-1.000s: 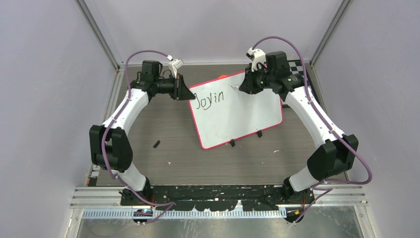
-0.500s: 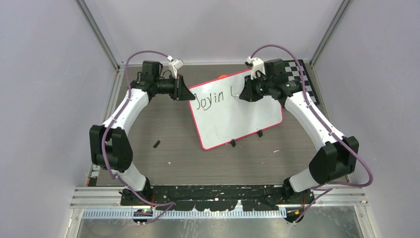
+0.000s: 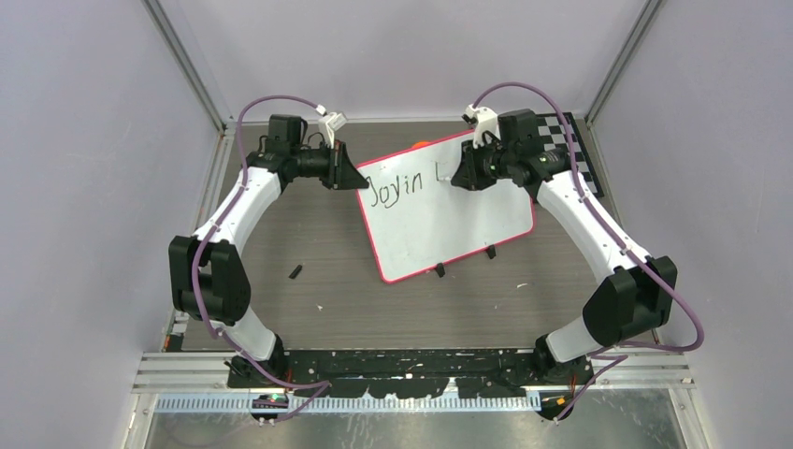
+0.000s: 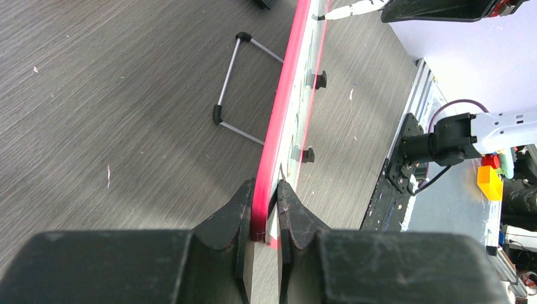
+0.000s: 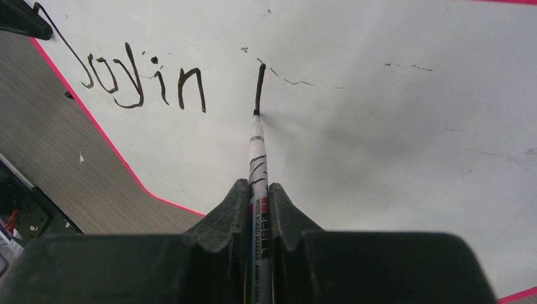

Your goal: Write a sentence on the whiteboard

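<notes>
Pink-red at the rim and white across the face, the whiteboard [image 3: 439, 224] sits at the far middle of the grey wood-grain table [image 3: 309, 234], turned askew, with its two black clips [image 3: 439, 270] on the near edge. The left wrist view shows a thin wire stand [image 4: 244, 82] running from the board's back down to the tabletop.

The left gripper [image 4: 265, 190] pinches the board's left edge, with one finger on each side of the rim and the jaws drawn in narrow around it. The right gripper [image 5: 256, 187] is clamped on a marker [image 5: 258, 158], which points away from the wrist down onto the white surface.

The sentence [image 5: 145, 79] so far reads "Joyin" (the letters are uneven and lean a little), written near the board's upper left corner. Just to the right of that word stands a single upright stroke [image 5: 259, 85], and the marker tip touches the board at the stroke's lower end. A few faint specks and scratches mark the white beyond it.

A checkerboard [image 3: 572, 140] shows behind the right arm at the far right, and a small black piece [image 3: 295, 272] lies on the table, well apart from the board.
</notes>
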`<action>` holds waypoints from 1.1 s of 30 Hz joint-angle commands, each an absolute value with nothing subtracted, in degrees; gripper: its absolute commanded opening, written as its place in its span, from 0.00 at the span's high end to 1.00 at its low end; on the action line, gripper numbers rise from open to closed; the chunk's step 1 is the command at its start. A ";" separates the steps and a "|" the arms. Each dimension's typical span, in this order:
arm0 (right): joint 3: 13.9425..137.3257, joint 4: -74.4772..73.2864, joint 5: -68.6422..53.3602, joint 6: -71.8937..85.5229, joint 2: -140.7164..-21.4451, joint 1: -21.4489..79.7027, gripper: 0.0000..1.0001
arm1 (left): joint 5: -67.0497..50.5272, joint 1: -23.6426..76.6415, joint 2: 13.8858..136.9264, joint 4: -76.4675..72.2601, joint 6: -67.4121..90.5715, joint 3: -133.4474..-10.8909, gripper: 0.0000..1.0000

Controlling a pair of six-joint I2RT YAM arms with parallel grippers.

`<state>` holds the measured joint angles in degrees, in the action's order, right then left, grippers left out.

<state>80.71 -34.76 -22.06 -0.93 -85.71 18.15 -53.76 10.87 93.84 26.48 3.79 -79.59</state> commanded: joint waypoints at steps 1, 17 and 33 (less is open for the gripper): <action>84.26 -31.15 -19.16 -0.17 -86.85 18.17 1.00 | -50.41 12.39 93.24 28.68 0.18 -80.28 1.00; 83.97 -31.91 -15.74 -1.17 -86.11 16.88 1.00 | -50.10 12.39 93.46 28.40 0.18 -80.11 1.00; 80.46 -33.20 -17.87 -0.88 -84.57 16.91 1.00 | -49.92 12.39 93.77 28.45 0.18 -80.39 1.00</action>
<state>81.73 -34.76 -20.12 -0.49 -85.78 17.30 -53.54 10.90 93.84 26.48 3.79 -79.59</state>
